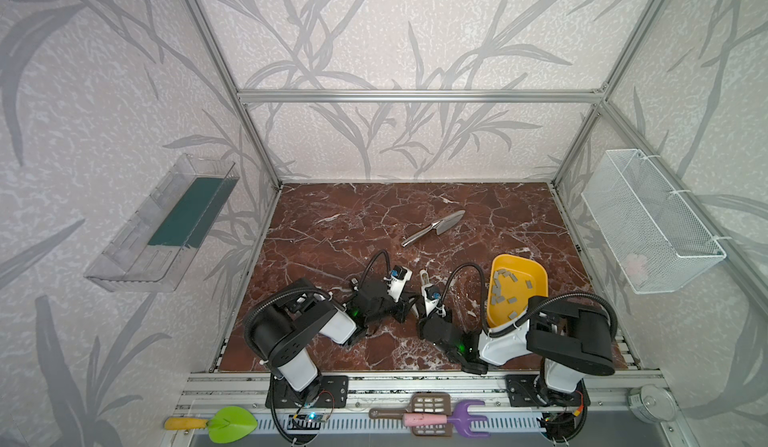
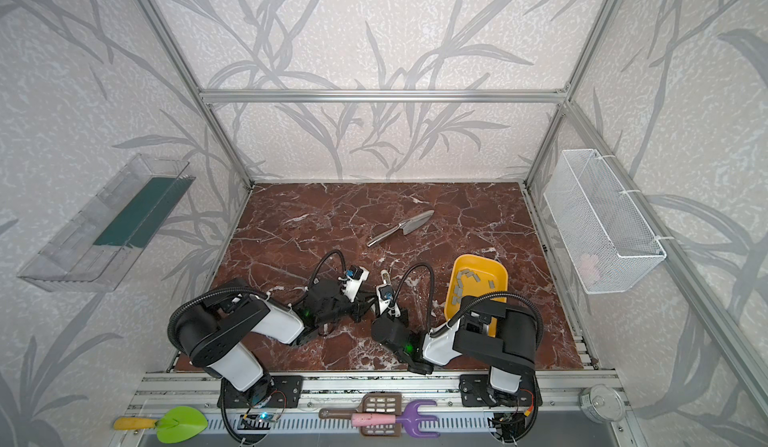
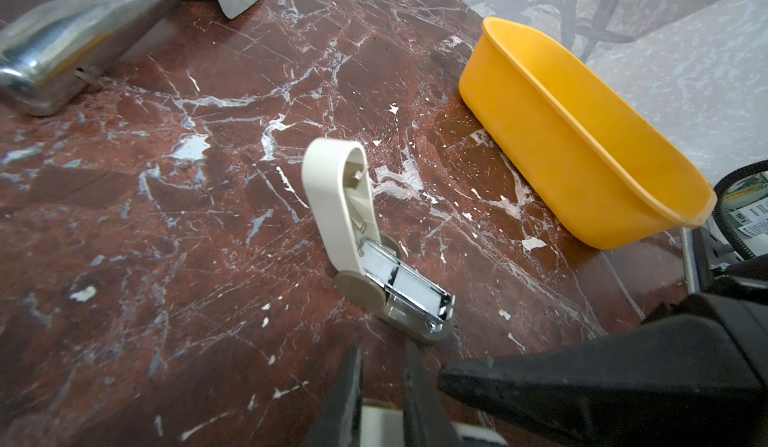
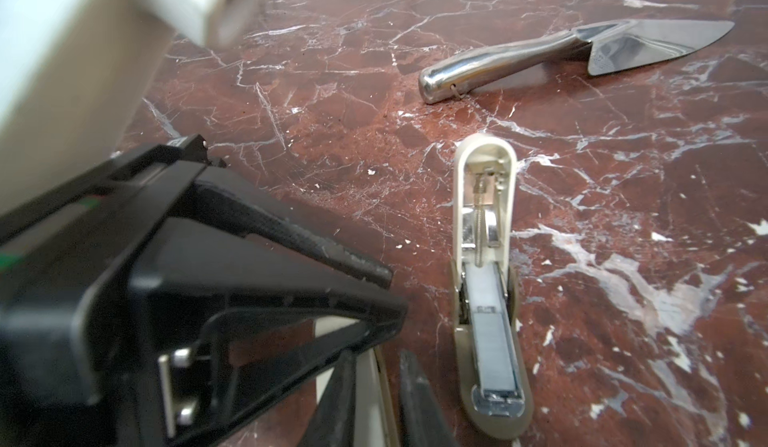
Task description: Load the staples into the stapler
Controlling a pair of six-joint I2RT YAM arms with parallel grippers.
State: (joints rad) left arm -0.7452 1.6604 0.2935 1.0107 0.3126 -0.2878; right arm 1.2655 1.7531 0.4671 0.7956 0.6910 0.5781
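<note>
Red-brown marble tabletop (image 1: 332, 224) with steel trowel (image 1: 434, 228), yellow tray (image 1: 538, 276) and opened cream stapler (image 4: 486, 291), seemingly flat on it

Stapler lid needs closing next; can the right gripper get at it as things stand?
Probably yes: the stapler lies open close ahead of the right gripper, with only bare table between them.

Far and left tabletop (image 1: 332, 216) stood clear. Trowel (image 1: 434, 228), yellow tray (image 1: 519, 266) and opened stapler (image 4: 486, 233) obstructed centre and right approaches.

A steel trowel (image 1: 432, 228) lies on the marble worktop (image 1: 332, 224) beyond the left claw (image 3: 382, 347); a yellow tub (image 1: 536, 274) sits right of the right claw (image 4: 376, 353)
</note>
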